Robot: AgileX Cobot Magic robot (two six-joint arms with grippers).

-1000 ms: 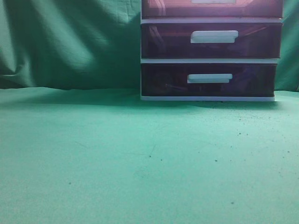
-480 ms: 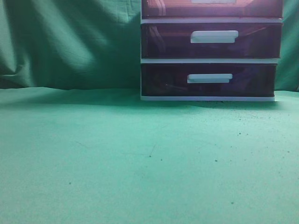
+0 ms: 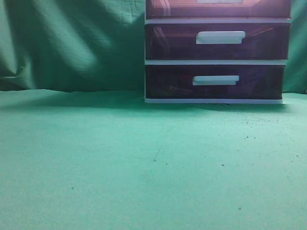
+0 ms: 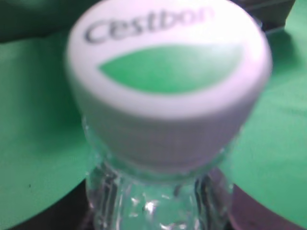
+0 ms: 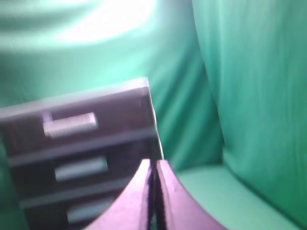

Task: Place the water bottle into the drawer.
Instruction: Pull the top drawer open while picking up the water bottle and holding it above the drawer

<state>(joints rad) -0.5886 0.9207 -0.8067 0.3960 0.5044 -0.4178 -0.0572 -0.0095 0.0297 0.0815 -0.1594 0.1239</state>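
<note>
The water bottle fills the left wrist view: clear plastic with a white cap bearing a green leaf and "Cestbon". Dark jaws of my left gripper lie against both sides of its neck, shut on it above the green cloth. The top drawer of the white-framed unit, dark purple-brown with a white handle, is cut off by the top edge of the exterior view; it appears closed. It also shows in the right wrist view. My right gripper is shut and empty, in the air off the unit's right front corner. Neither gripper shows in the exterior view.
Two like drawers, the middle and the bottom, sit below the top one. The unit stands at the back right of the green cloth table. Green cloth hangs as a backdrop.
</note>
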